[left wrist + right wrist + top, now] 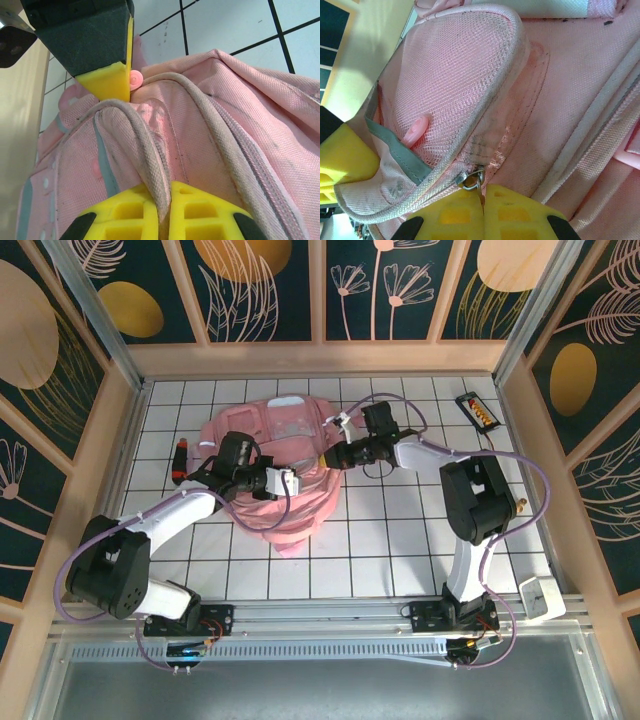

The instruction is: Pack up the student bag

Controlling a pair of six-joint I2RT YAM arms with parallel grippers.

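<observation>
The student bag (272, 502), a big soft pink backpack, lies in the middle of the tiled table between both arms. My left gripper (286, 482) is at its near right side. In the left wrist view the left gripper (167, 189) is shut on a pale webbing band (145, 150) of the student bag (220, 115). My right gripper (328, 458) reaches in from the right. In the right wrist view the right gripper (483, 194) is shut on the zipper pull, whose metal ring (473, 179) shows just above the fingertips beside a mesh pocket (460, 75).
A red and black pen-like object (178, 460) lies left of the bag. A black case with orange contents (477, 410) sits at the back right. A white item (541, 598) rests by the near right rail. Wooden walls (110, 440) enclose the table.
</observation>
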